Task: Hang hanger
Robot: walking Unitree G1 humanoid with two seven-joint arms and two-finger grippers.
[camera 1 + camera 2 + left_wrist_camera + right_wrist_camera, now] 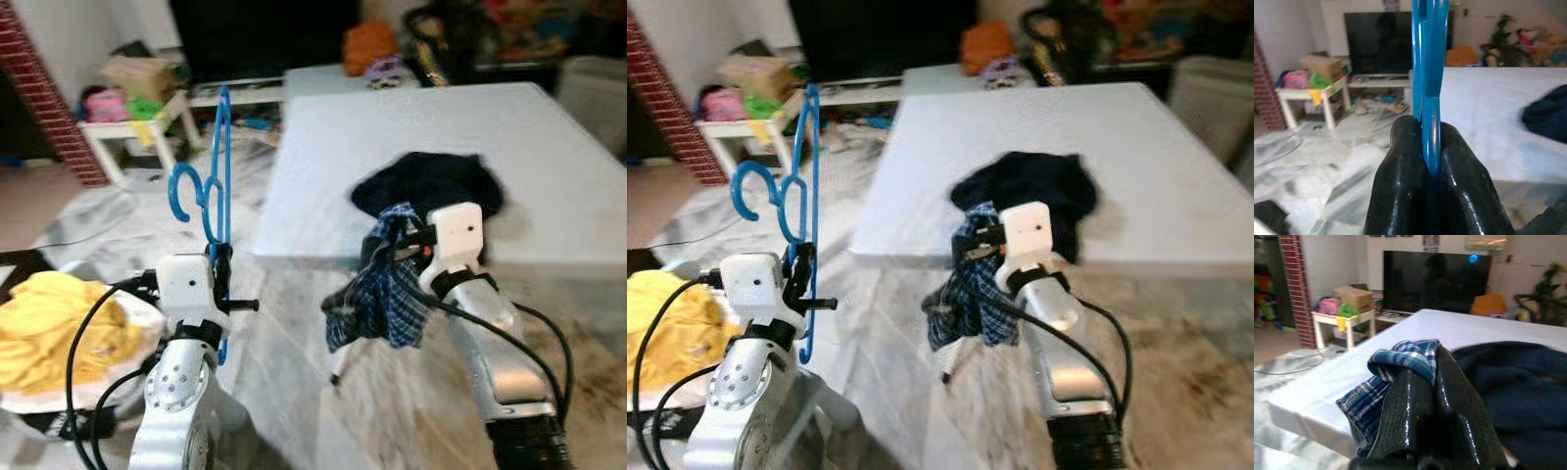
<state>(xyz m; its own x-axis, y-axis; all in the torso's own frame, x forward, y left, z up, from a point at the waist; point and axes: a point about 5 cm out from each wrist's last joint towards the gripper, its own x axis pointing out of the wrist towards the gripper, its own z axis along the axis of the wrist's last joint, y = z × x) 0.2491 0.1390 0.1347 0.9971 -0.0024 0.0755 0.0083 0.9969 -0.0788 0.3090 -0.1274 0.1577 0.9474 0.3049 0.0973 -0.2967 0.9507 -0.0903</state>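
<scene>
My left gripper point(223, 264) is clamped on the blue hanger point(211, 186), which stands upright with its hook at the robot's left. My right gripper point(397, 250) pinches the plaid garment point(387, 289), hanging at the table point(549, 157) edge, level with the hanger and to its right.

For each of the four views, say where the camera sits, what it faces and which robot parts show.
Left eye view: head, looking down at the white table; both arms show, left gripper holding the blue hanger.
Right eye view: same scene, right gripper holding the plaid garment.
Left wrist view: along its fingers, clamped on the hanger.
Right wrist view: along its fingers; the dark garment shared with head views.
</scene>
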